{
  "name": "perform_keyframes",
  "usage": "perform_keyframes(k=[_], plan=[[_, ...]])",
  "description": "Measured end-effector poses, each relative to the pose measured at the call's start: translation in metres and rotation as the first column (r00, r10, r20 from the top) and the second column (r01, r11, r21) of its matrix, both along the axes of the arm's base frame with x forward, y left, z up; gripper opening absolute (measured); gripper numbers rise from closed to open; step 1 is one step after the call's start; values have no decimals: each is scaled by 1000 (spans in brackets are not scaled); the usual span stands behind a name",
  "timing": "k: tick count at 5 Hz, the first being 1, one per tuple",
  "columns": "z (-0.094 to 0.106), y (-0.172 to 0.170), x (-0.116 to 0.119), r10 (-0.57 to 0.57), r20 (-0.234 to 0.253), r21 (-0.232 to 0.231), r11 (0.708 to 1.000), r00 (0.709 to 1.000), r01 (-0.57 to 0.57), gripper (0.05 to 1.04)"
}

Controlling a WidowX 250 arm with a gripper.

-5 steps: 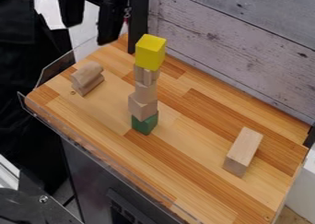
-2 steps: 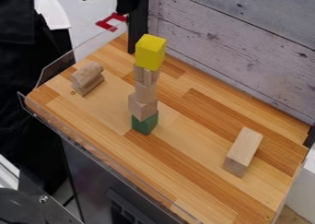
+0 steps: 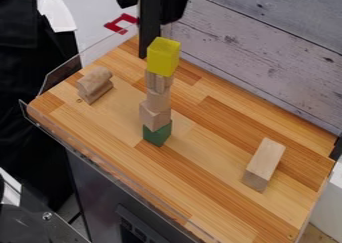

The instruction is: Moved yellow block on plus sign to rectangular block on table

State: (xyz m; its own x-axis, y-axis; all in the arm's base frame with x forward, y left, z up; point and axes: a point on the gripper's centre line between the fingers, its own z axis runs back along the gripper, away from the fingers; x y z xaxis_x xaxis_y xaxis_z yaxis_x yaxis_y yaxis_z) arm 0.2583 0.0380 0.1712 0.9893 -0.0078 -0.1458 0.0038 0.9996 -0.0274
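At the left, on the table (image 3: 97, 124), a small wooden piece (image 3: 95, 84) sits with its rounded top running from lower left to upper right. Beyond the table's upper left edge is a red piece (image 3: 121, 23).

Next, at the top edge, the gripper (image 3: 149, 13) hangs down, pointing at the table, with one finger seen on each side of the black post (image 3: 150, 29). The fingers stand well apart, with nothing seen in their hold.

Below and just right of it, the yellow block (image 3: 163, 57) tops an upright stack, resting on the plus sign (image 3: 159, 81). It is a cube, about as tall as it is wide, one upright edge turned toward the camera. Under the plus sign come two plain wood blocks (image 3: 155, 116), then the green block (image 3: 157, 135) on the table.

Well apart to the right, the rectangular block (image 3: 264, 163) lies flat, its long axis running from lower left to upper right.
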Motion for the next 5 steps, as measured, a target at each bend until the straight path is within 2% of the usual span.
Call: perform_keyframes(k=[1, 2, 3, 5], plan=[[-11, -6, 7, 42, 5, -13, 999, 999, -42, 999], [-15, -7, 7, 94, 9, -15, 995, 996, -94, 999], [-18, -7, 9, 140, 22, -36, 990, 990, -139, 999], [-38, -5, 8, 173, -38, -27, 984, 984, -174, 999]])
